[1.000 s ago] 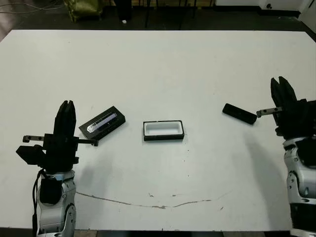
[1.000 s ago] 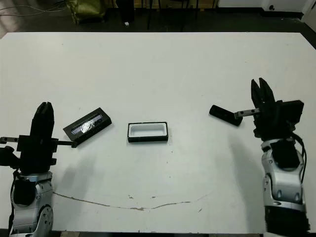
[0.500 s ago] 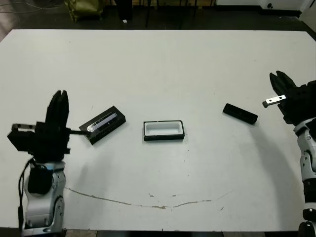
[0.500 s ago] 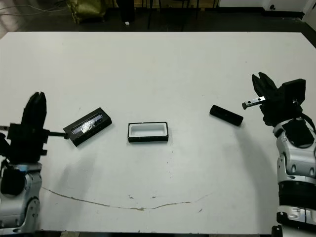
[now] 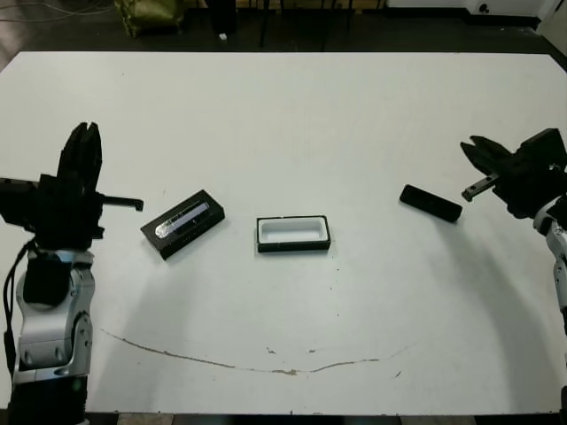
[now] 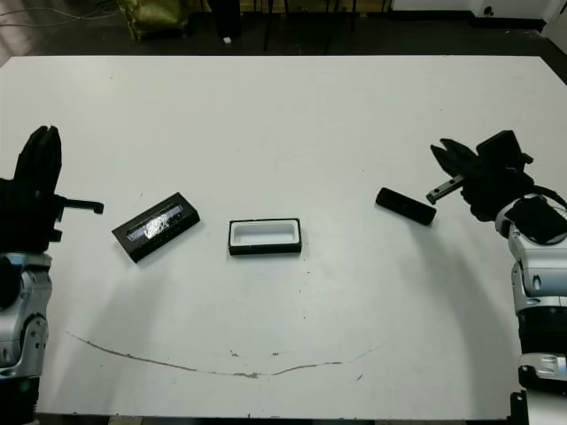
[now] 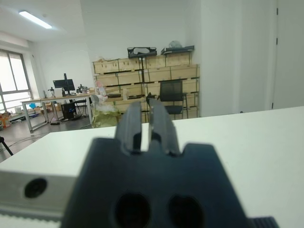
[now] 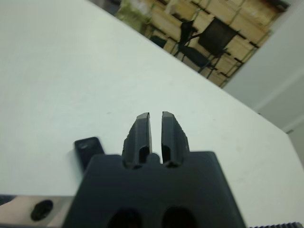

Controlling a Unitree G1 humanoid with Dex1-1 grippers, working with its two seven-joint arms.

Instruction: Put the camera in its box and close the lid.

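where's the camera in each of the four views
Left eye view: camera right of centre, between the box and the right gripper.
Right eye view: same spot, right of the box.
Left wrist view: not in it.
Right wrist view: one end shows beside the gripper's black body.
Shared landmark: the right gripper next to the camera.

Camera (image 8: pixel 87 150) half behind right tool (image 8: pixel 155 119)

table (image 5: pixel 283 115): matt white top, kinda scuffed, thin brownish crack-like line near the front | lid (image 5: pixel 182 223): black with a glossy silvery stripe | box (image 5: pixel 293 234): black walls, smooth white lining | camera (image 5: pixel 431 203): plain matt black, plastic-looking | both grippers: matt black bodies, dull finish
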